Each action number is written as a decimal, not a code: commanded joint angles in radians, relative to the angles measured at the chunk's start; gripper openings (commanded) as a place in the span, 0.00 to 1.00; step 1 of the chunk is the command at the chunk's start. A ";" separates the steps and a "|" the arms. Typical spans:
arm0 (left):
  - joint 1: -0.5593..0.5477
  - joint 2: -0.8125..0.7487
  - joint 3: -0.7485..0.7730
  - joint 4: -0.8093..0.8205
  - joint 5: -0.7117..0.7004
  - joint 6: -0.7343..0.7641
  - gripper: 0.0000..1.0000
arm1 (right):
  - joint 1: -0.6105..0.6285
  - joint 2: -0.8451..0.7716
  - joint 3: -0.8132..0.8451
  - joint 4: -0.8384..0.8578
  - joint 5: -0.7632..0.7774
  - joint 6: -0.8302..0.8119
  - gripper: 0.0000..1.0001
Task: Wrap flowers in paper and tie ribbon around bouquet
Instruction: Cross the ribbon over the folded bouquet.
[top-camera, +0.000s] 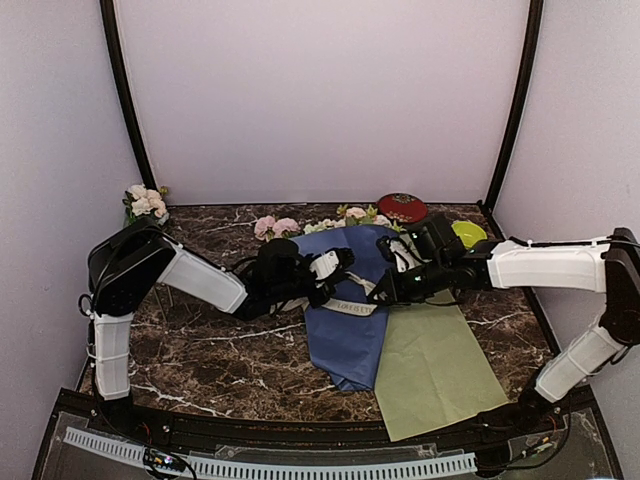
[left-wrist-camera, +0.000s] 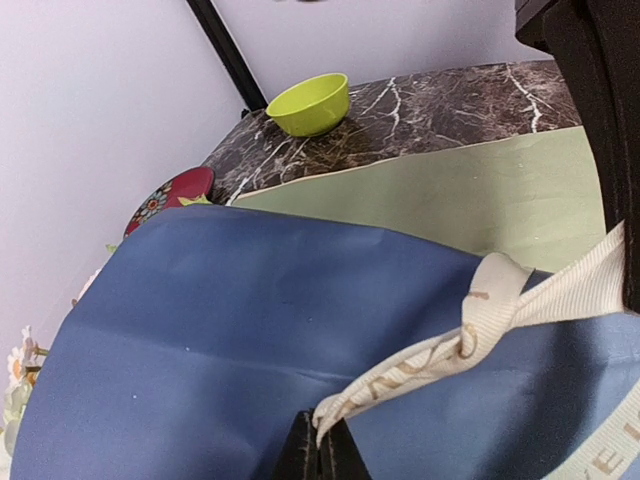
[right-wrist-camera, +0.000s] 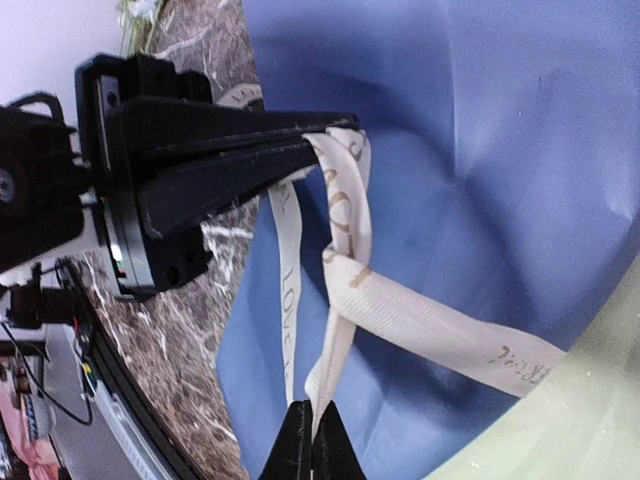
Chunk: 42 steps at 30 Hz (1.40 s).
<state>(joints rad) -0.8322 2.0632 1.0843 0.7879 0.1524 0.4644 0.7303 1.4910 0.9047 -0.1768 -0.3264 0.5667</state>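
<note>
Tying seemed the step in hand. On the dark marbled table (top-camera: 220, 350), about midway between its left and right edges, lay the bouquet (top-camera: 345, 330): a cone of thin navy-blue paper (left-wrist-camera: 250, 320) already closed round the pink and cream artificial flowers (top-camera: 355, 213), whose heads pointed at the far edge. A flat yellow-green sheet (top-camera: 435, 370) touched it on the right, toward the near edge. The beige satin ribbon (right-wrist-camera: 420, 320) with dark lettering crossed the cone, its 2 strands looped once over each other in a loose half-knot. The left gripper (left-wrist-camera: 320, 455) was clamped tight on 1 strand, the right gripper (right-wrist-camera: 312, 440) on the other. Next, I judged, both ends needed an even pull apart to cinch the knot without crumpling the paper.
</note>
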 joint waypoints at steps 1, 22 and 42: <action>0.019 -0.027 -0.003 -0.056 -0.043 0.009 0.00 | -0.040 -0.012 0.043 -0.329 -0.046 -0.188 0.00; 0.018 -0.044 -0.037 -0.057 0.009 -0.019 0.00 | -0.138 -0.021 0.097 -0.511 0.394 -0.153 0.26; 0.018 -0.046 -0.039 -0.062 0.003 -0.035 0.00 | 0.074 0.180 0.197 -0.189 0.124 -0.446 0.55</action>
<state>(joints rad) -0.8108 2.0621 1.0565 0.7307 0.1528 0.4427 0.7719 1.6222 1.0679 -0.3466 -0.2241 0.2077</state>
